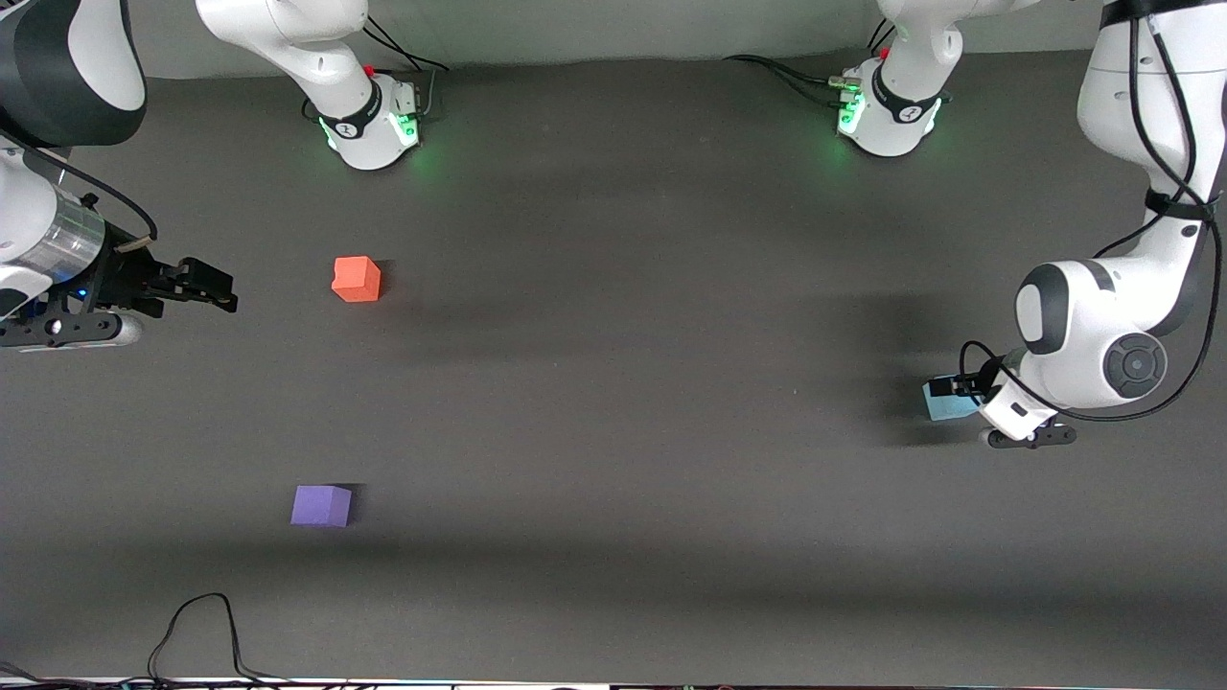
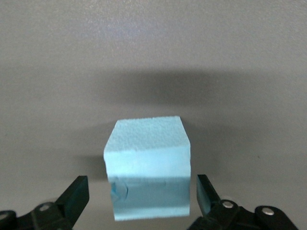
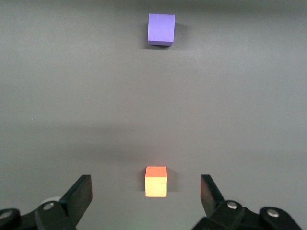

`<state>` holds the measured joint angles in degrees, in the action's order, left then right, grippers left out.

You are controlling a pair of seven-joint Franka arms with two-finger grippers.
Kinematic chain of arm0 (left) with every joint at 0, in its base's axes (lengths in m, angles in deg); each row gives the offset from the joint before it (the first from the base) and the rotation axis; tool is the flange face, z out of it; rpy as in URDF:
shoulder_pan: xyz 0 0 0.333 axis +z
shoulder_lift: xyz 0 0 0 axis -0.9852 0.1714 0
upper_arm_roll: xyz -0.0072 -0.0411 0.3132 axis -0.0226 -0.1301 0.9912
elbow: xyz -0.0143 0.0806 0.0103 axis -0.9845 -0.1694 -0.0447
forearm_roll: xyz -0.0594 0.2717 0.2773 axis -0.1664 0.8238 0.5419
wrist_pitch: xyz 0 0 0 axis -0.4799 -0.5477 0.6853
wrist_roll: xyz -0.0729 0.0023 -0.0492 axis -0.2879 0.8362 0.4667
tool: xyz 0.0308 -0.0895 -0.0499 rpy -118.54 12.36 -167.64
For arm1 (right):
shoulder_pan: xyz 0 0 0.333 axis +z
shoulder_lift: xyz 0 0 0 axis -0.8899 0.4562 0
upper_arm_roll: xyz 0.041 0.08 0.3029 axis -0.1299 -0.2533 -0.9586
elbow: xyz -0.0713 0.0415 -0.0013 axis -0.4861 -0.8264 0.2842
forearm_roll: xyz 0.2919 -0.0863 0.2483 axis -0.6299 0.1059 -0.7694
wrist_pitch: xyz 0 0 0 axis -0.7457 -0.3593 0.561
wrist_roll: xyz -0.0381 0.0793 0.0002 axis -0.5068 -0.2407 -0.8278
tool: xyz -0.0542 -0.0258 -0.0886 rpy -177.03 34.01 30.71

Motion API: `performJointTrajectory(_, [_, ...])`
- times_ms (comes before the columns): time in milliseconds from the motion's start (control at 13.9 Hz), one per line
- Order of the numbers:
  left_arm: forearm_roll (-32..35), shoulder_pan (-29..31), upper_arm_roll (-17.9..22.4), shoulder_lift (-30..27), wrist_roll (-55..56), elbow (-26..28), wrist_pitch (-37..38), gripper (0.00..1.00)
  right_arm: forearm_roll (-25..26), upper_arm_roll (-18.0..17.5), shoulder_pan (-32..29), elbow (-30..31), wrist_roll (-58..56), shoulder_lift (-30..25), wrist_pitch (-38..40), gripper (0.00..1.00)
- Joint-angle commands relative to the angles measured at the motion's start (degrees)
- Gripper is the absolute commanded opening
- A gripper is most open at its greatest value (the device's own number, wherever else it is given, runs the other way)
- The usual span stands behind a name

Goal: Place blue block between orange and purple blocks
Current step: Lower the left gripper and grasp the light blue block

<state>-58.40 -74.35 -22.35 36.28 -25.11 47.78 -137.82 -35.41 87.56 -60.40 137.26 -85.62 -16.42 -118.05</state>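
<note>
A: Where's the blue block [image 2: 148, 165]?
B: On the table, toward the left arm's end, well apart from the orange block [image 1: 357, 279]; the left gripper [image 2: 142, 194] straddles it, spread, not yet clamped.
A: The right gripper [image 3: 146, 191]?
B: Waits wide above the orange block (purple block [image 1: 321, 505] nearer the camera), leaving the gap free

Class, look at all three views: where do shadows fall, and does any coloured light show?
Front view: green light glows at both arm bases, and soft dark bands cross the table. Left wrist view: a broad shadow lies on the table above the blue block. Right wrist view: the orange block and purple block cast only faint shadows.
</note>
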Motion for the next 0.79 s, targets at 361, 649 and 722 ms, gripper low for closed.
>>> performJointTrajectory(361, [-0.7,0.1,0.3,5.1,-1.0,-0.4,-6.5,0.97,0.8,0.4,0.0,0.0,-0.9,-0.4,-0.5,1.0])
performJointTrajectory(649, [-0.8,0.1,0.3,4.8,-1.0,-0.4,-5.9,0.88,0.7,0.4,-0.2,0.1,-0.9,-0.4,-0.9,1.0])
performJointTrajectory(722, [-0.8,0.0,0.3,4.3,-1.0,-0.4,-5.2,0.6,0.6,0.5,-0.2,0.2,-0.9,-0.4,-1.2,1.0])
